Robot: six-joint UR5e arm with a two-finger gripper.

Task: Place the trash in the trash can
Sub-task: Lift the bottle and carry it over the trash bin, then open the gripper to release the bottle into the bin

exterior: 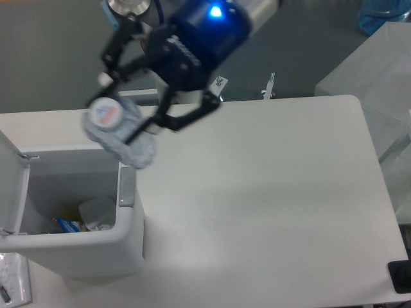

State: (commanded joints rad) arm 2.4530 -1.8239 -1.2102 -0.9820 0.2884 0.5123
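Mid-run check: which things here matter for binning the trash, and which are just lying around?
In the job:
- bottle, held in the tool above the bin's rim
- bin, lid open
- wrapper, already in the bin

Just lying about:
- dark object at the table's right edge
- paper beside the bin

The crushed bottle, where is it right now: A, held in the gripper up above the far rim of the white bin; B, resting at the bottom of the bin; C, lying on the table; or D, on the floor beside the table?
A: the gripper is shut on the crushed bottle, which hangs in the air over the back edge of the open trash can, not yet inside it.
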